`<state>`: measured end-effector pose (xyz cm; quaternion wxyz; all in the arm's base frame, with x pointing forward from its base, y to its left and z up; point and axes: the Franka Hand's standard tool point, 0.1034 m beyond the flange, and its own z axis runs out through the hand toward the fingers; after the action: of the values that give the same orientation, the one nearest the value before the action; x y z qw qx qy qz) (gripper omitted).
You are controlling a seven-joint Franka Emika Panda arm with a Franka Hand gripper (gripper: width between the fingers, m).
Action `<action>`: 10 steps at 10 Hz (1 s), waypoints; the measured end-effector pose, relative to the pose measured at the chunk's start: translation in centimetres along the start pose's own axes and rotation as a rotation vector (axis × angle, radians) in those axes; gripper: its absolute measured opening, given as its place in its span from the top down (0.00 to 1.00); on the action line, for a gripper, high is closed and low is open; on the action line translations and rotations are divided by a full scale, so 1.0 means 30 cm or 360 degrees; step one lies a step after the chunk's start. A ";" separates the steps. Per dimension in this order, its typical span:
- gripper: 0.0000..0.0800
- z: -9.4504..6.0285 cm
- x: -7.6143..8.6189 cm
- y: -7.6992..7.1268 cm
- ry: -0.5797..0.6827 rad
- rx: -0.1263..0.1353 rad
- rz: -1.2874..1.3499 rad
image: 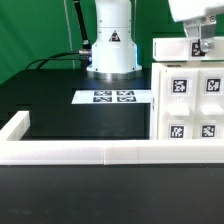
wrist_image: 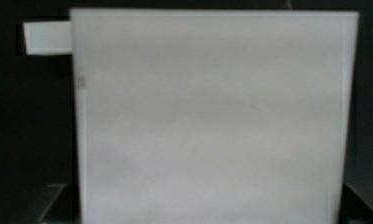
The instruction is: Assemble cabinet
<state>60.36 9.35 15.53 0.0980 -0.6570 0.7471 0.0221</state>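
Sitting at the exterior view's right, the cabinet (image: 190, 108) is resting on the black counter (image: 70, 115) with its near edge meeting the low white rail (image: 70, 152). I judge the rail is serving as a stop, bracing the body so that parts can be pushed on without it sliding. Its broad white face is showing four black-and-white square tags (image: 180, 86), and a further white part is rising above its top edge. The claw (image: 200, 42) is hanging over that upper part, touching it or just above it. Whether its fingers are spread or gripping anything I cannot tell. The marker board (image: 115, 97) is lying well apart, near the arm's base (image: 110, 45).

Through the wrist view, a plain white panel of the cabinet (wrist_image: 209, 120) is filling almost everything. It is looking smooth and untagged, with a small block (wrist_image: 48, 38) jutting from one corner. Two dark fingertips are showing at the bottom, one on each side of the panel, but this view is not settling the grip either.
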 end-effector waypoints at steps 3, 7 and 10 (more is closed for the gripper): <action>0.30 -0.001 -0.004 -0.003 -0.0038 0.0002 0.0250; 0.02 -0.032 -0.023 -0.007 -0.0064 0.0010 0.0151; 0.00 -0.095 -0.042 -0.017 -0.0141 0.0050 0.0157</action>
<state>60.67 10.06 18.58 0.1402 -0.6162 0.7737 0.0443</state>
